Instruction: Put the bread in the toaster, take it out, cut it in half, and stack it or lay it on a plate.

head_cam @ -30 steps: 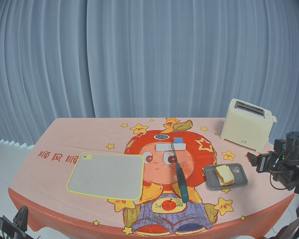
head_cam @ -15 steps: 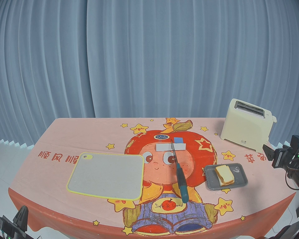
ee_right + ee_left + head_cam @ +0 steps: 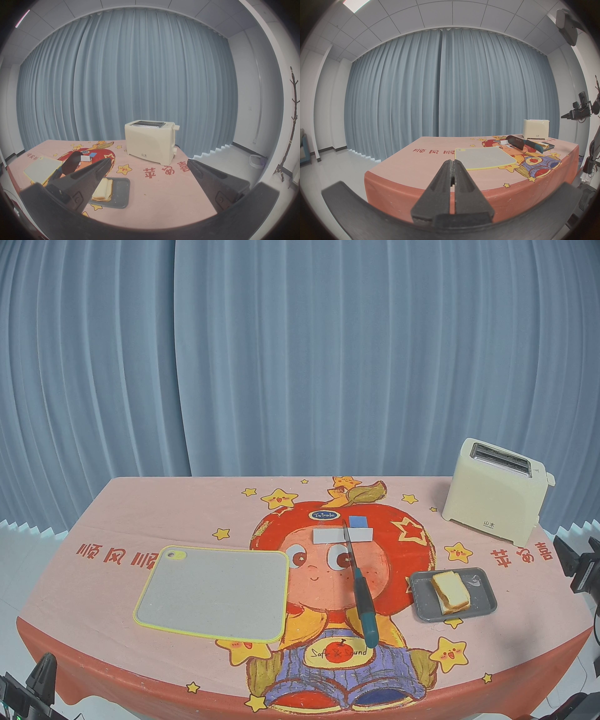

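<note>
Right gripper, jaws wide and empty, has backed off past the table's right edge, leaving the bread stacked on the plate near that edge, so the task looks finished; left gripper, closed on nothing, sits off the near left corner

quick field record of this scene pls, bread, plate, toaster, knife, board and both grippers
bread: pale toast pieces, apparently stacked, lying on the plate
plate: grey rectangular tray, in front of the toaster
toaster: cream toaster, far right of table, nothing sticking out
knife: teal-handled knife, blade upright in a holder on the cartoon tablecloth, between board and plate
board: grey cutting board with yellow rim, left of the knife
left gripper: shut, off the table's near left corner
right gripper: open, beyond the table's right edge, holding nothing
</note>
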Tool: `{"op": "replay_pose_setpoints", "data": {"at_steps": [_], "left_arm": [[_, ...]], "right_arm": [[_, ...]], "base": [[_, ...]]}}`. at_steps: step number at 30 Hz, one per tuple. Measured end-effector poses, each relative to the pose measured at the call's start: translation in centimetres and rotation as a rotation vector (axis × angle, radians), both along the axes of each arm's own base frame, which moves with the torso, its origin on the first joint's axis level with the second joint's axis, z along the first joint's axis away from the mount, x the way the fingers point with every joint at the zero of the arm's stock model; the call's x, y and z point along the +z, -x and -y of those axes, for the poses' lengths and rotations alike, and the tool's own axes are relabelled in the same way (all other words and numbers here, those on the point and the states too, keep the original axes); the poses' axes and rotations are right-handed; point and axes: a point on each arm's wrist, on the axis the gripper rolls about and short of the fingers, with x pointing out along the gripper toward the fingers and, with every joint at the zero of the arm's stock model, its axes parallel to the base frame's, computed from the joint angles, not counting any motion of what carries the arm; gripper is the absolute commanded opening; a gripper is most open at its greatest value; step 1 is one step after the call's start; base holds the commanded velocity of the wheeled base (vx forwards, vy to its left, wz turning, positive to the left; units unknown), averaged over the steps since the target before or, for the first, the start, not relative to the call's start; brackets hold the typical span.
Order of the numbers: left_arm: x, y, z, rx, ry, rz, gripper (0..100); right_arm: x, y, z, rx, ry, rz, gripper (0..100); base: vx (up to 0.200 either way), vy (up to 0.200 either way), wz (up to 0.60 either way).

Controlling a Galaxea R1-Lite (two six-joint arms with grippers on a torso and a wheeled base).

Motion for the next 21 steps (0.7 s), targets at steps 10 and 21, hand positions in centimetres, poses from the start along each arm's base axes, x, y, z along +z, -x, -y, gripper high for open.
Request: {"op": "replay_pose_setpoints", "data": {"at_steps": [10, 21], "left_arm": [[0.0, 0.0, 0.0, 0.0, 0.0, 0.0, 0], [0.0, 0.0, 0.0, 0.0, 0.0, 0.0, 0]], "right_arm": [[0.2, 3.1, 0.9, 0.02, 0.079, 0.104, 100], [-2.1, 7.2, 0.5, 0.043, 0.068, 0.005, 100]], "base": [[0.0, 0.0, 0.0], [0.0, 0.0, 0.0]]}}
